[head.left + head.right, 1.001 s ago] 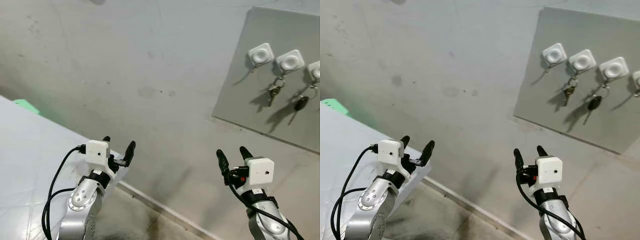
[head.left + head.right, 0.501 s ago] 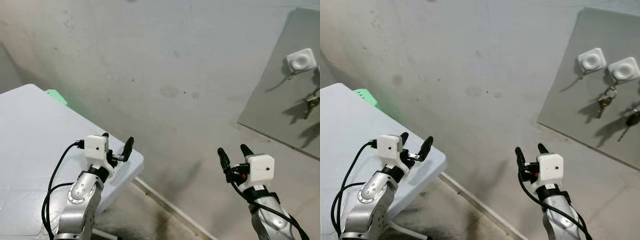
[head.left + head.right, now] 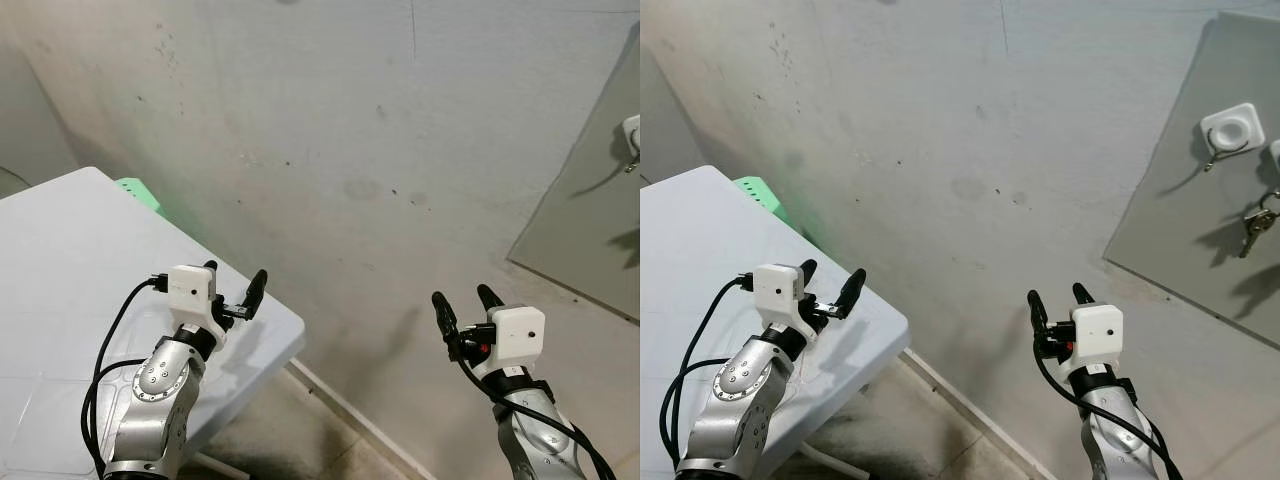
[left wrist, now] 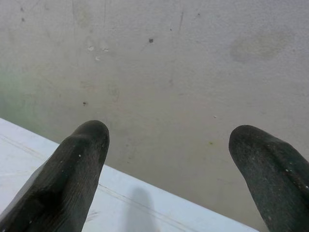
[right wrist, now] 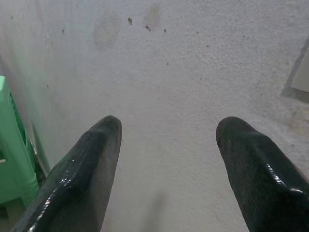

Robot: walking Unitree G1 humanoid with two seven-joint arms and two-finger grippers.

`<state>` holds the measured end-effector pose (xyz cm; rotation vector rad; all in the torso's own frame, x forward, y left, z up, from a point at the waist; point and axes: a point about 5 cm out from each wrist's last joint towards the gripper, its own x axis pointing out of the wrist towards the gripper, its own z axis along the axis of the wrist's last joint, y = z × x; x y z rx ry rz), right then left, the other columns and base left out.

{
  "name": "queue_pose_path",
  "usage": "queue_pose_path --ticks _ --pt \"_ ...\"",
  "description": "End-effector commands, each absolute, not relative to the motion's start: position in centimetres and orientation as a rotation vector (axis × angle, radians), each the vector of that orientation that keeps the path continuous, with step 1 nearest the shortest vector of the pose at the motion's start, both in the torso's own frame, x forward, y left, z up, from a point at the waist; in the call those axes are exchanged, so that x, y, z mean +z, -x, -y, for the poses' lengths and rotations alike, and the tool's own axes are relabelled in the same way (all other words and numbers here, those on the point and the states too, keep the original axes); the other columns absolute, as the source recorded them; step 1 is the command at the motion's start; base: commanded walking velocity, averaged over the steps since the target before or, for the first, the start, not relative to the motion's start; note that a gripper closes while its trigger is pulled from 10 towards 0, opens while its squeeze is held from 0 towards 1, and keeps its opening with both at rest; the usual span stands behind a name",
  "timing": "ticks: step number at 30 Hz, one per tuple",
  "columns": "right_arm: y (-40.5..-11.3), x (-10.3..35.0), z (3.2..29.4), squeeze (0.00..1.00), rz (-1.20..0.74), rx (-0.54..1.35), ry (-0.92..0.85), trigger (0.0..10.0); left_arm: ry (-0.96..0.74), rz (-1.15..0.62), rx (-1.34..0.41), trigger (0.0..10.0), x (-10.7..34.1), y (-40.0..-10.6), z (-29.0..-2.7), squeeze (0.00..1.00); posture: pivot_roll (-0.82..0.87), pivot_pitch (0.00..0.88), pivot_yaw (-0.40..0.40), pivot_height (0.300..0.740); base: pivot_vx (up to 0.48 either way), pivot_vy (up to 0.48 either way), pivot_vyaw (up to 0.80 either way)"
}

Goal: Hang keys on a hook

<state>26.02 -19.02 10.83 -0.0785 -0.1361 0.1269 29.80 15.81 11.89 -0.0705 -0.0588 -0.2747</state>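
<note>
A grey board (image 3: 1200,220) is fixed to the wall at the far right. On it, a white hook (image 3: 1232,129) has nothing hanging from it. A bunch of keys (image 3: 1252,222) hangs beside it from a second hook at the frame's edge. My left gripper (image 3: 236,272) is open and empty, raised over the corner of a white table (image 3: 60,260). My right gripper (image 3: 460,296) is open and empty too, held up before the bare wall, left of and below the board. Both wrist views look between spread black fingers (image 4: 72,179) (image 5: 87,174) at the concrete wall.
A green plastic stool or crate (image 3: 758,188) stands behind the table against the wall and also shows in the right wrist view (image 5: 12,164). The wall meets the concrete floor (image 3: 330,440) between my arms. The table's corner lies under my left arm.
The camera has swung left: the board slid to the right edge and its far hooks left the view, while the table came further into view. Both grippers stay open and raised.
</note>
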Motion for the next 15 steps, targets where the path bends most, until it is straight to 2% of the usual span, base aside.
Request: queue_pose_path --ticks 1,15 --pt "-26.12 10.84 19.33 0.00 0.138 0.117 0.078 10.0 0.071 0.060 -0.280 10.0 12.03 -30.01 -15.66 0.00 0.01 0.000 -0.010 0.740 0.000 0.000 0.80" --pt "-26.41 11.00 19.36 0.00 0.142 0.128 0.082 10.0 0.092 0.063 -0.265 10.0 12.05 -29.99 -15.70 0.00 0.02 0.000 -0.026 0.740 0.000 0.000 0.80"
